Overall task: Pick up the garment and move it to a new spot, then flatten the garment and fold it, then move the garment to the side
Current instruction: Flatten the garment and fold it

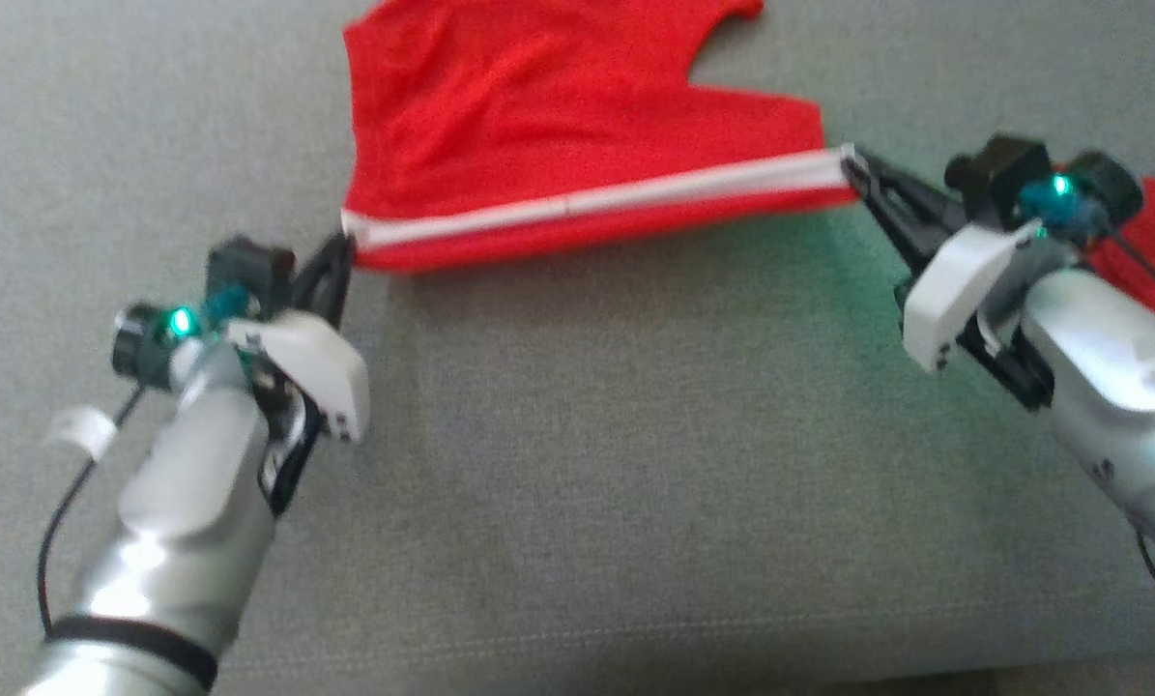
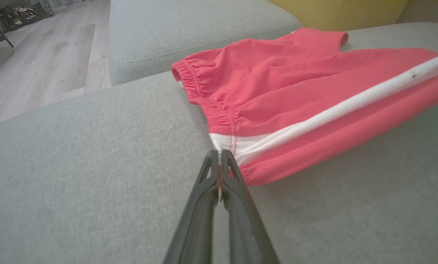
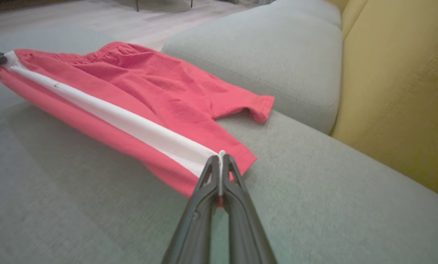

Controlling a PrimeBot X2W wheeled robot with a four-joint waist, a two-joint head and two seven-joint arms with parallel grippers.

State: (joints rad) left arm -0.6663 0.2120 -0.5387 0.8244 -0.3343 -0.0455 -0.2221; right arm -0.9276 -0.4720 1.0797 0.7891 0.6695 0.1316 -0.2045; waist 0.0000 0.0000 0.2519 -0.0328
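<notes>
The garment [image 1: 558, 106] is a pair of red shorts with a white side stripe, lying on a grey sofa cushion [image 1: 577, 464]. Its near edge is lifted and stretched taut between both grippers. My left gripper [image 1: 343, 244] is shut on the waistband end of the white stripe [image 2: 240, 143]. My right gripper [image 1: 852, 164] is shut on the leg-hem end of the same stripe [image 3: 167, 141]. In the left wrist view the garment [image 2: 295, 84] spreads away to the upper right; in the right wrist view the garment [image 3: 138, 84] runs off to the left. The far half rests on the cushion.
A second grey cushion [image 3: 270, 55] adjoins the far side, with a yellow backrest [image 3: 398, 80] beside it. Wooden floor [image 2: 39, 62] lies beyond the sofa's edge. Another piece of red fabric [image 1: 1152, 242] shows behind my right wrist.
</notes>
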